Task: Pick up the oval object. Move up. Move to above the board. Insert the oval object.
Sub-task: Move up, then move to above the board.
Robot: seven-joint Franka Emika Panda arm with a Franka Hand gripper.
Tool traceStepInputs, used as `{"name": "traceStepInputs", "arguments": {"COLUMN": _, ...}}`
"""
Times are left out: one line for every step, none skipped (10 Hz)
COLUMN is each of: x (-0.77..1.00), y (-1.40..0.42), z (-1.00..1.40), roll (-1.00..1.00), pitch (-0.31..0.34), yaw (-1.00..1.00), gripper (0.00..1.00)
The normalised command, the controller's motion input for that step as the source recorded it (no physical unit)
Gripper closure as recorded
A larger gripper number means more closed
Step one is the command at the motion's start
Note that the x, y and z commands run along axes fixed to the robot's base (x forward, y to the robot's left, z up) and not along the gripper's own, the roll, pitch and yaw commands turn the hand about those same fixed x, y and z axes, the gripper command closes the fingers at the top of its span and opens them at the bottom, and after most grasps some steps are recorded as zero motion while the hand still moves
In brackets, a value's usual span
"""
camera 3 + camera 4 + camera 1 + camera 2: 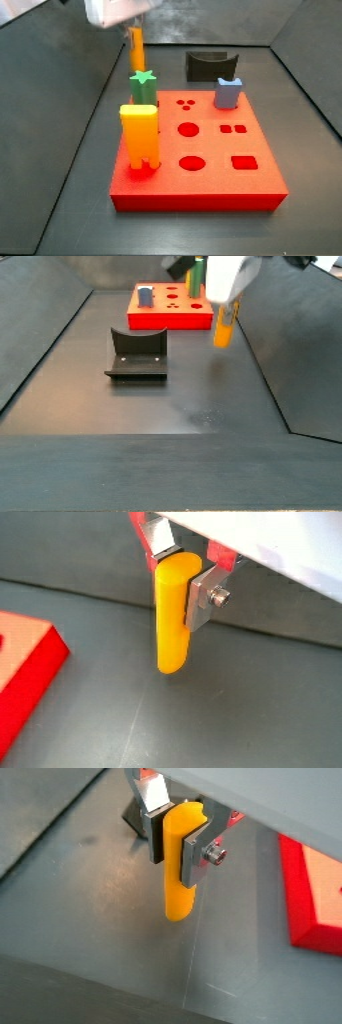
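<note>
My gripper [182,574] is shut on the oval object [173,632], a slim yellow peg shading to orange. It grips the peg near the top, so the peg hangs upright below the fingers [205,600], clear of the grey floor. Both wrist views show this; the gripper [177,840] and the peg [178,893] also show from the opposite side. The red board [27,662] lies off to the side of the peg, not under it [314,898]. In the side views the gripper [136,35] [225,301] holds the peg [136,52] [223,331] beside the board [221,145] [171,319].
On the board stand a green star peg [143,85], a wider yellow-orange block [139,135] and a blue-grey piece [229,93]. The dark fixture [136,354] stands on the floor near the board. Dark sloping walls [40,346] ring the floor.
</note>
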Motion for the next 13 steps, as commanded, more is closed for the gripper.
{"name": "traceStepInputs", "arguments": {"x": -0.02, "y": 0.02, "z": 0.29, "roll": 0.03, "pitch": 0.029, "yaw": -0.02, "gripper": 1.0}}
{"name": "traceStepInputs", "arguments": {"x": -0.1, "y": -0.07, "z": 1.0, "roll": 0.48, "pitch": 0.195, "yaw": 0.22, "gripper": 1.0}}
{"name": "traceStepInputs", "arguments": {"x": -0.1, "y": -0.07, "z": 1.0, "roll": 0.49, "pitch": 0.188, "yaw": 0.23, "gripper": 1.0}}
{"name": "traceStepInputs", "arguments": {"x": -0.09, "y": -0.07, "z": 1.0, "roll": 0.46, "pitch": 0.161, "yaw": 0.25, "gripper": 1.0}}
{"name": "traceStepInputs", "arguments": {"x": -0.08, "y": -0.07, "z": 1.0, "roll": 0.38, "pitch": 0.132, "yaw": 0.25, "gripper": 1.0}}
{"name": "traceStepInputs", "arguments": {"x": -0.07, "y": -0.06, "z": 1.0, "roll": 0.24, "pitch": 0.1, "yaw": 0.24, "gripper": 1.0}}
{"name": "traceStepInputs", "arguments": {"x": -0.06, "y": -0.06, "z": 1.0, "roll": 0.19, "pitch": 0.081, "yaw": 0.24, "gripper": 1.0}}
{"name": "traceStepInputs", "arguments": {"x": -0.05, "y": -0.05, "z": 1.0, "roll": 0.17, "pitch": 0.067, "yaw": 0.24, "gripper": 1.0}}
{"name": "traceStepInputs", "arguments": {"x": -0.04, "y": -0.05, "z": 1.0, "roll": 0.15, "pitch": 0.06, "yaw": 0.24, "gripper": 1.0}}
{"name": "traceStepInputs", "arguments": {"x": -0.03, "y": -0.05, "z": 0.95, "roll": 0.14, "pitch": 0.063, "yaw": 0.24, "gripper": 1.0}}
{"name": "traceStepInputs", "arguments": {"x": -0.02, "y": -0.04, "z": 0.77, "roll": 0.13, "pitch": 0.068, "yaw": 0.24, "gripper": 1.0}}
{"name": "traceStepInputs", "arguments": {"x": 0.0, "y": -0.03, "z": 0.54, "roll": 0.11, "pitch": 0.072, "yaw": 0.25, "gripper": 1.0}}
{"name": "traceStepInputs", "arguments": {"x": 0.0, "y": -0.03, "z": 0.42, "roll": 0.1, "pitch": 0.073, "yaw": 0.25, "gripper": 1.0}}
